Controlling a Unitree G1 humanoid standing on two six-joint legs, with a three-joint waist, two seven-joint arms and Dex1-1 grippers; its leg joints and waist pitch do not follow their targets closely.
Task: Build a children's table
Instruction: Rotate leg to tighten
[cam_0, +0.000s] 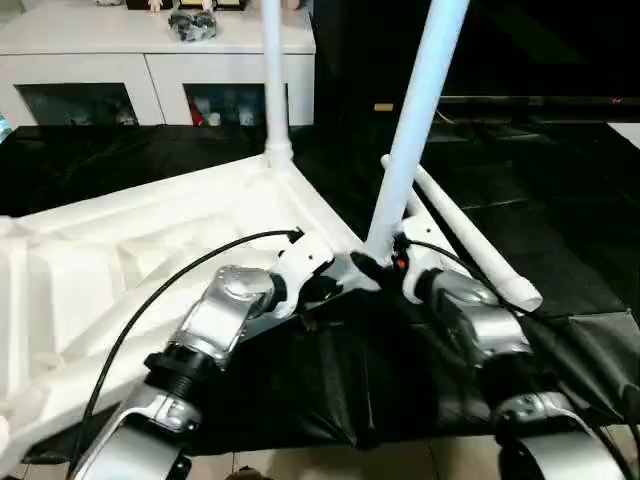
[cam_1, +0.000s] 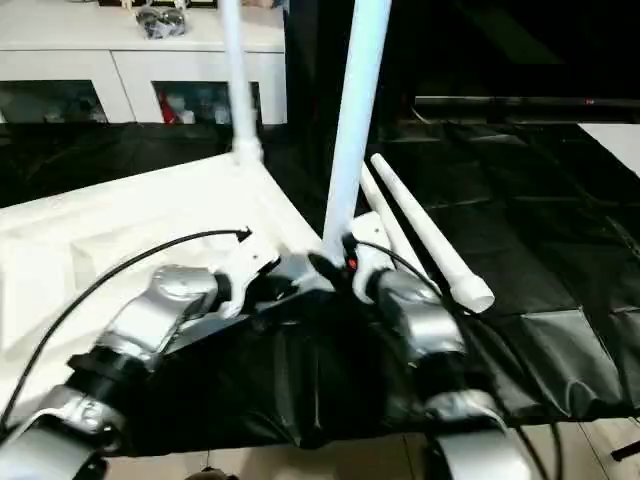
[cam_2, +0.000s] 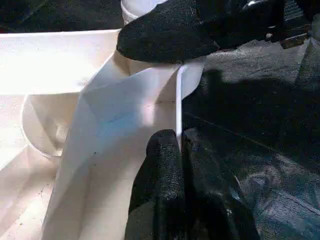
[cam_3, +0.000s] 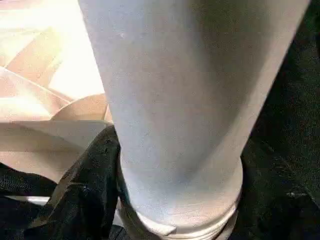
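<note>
The children's table lies upside down on a black sheet, its white top (cam_0: 150, 230) showing ribs and a raised rim. One white leg (cam_0: 273, 80) stands upright in the far corner socket. A second leg (cam_0: 415, 120) rises tilted from the near corner socket, and my right gripper (cam_0: 380, 262) is closed around its base; one of its black fingers (cam_2: 170, 35) presses against the leg just above the socket. Beside that corner, my left gripper (cam_2: 179, 142) is shut on the thin rim wall of the top. Two loose legs (cam_0: 480, 250) lie on the sheet to the right.
A white cabinet (cam_0: 150, 70) with shelf openings stands at the back left, small items on top. The black sheet (cam_0: 560, 200) covers the work table to the right and front. Black cables run along both forearms.
</note>
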